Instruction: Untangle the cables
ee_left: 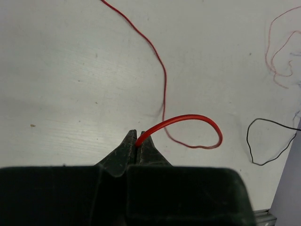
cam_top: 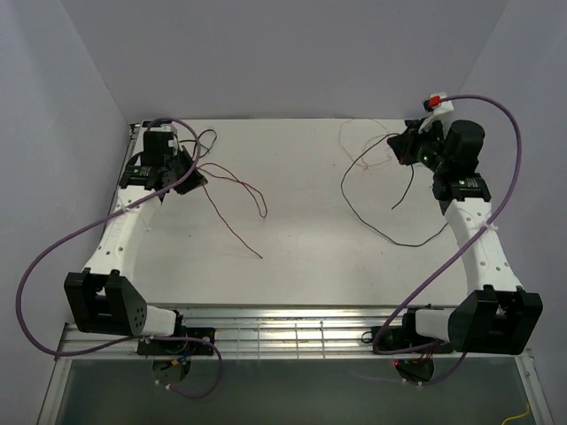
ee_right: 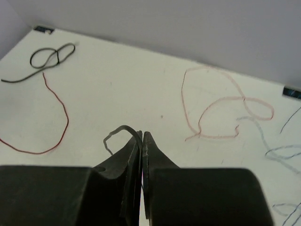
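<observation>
1. Left pincer (ee_left: 138, 136): fingers pressed together and clamped on one end of the red cable (ee_left: 188, 116), high over the far left part of the table (cam_top: 301, 266).
2. Red cable: rises from the fingertips in a short arch, bends back, and trails across the table in loose curves toward its middle.
3. Right pincer (ee_right: 141, 135): fingers drawn together at the tips and gripping a black cable (ee_right: 123, 126), which humps out beside the left finger; this pincer sits at the far right.
4. Black cable: runs from the right pincer in a wide open curve over the right half of the table, well apart from the red cable.
5. Pink cable (ee_right: 212, 137): lies in pale loops on the table just beyond the right pincer; whether it crosses the black cable cannot be told.
6. Second black cable (cam_top: 205, 137): a small curl at the far left corner, near the left pincer.
</observation>
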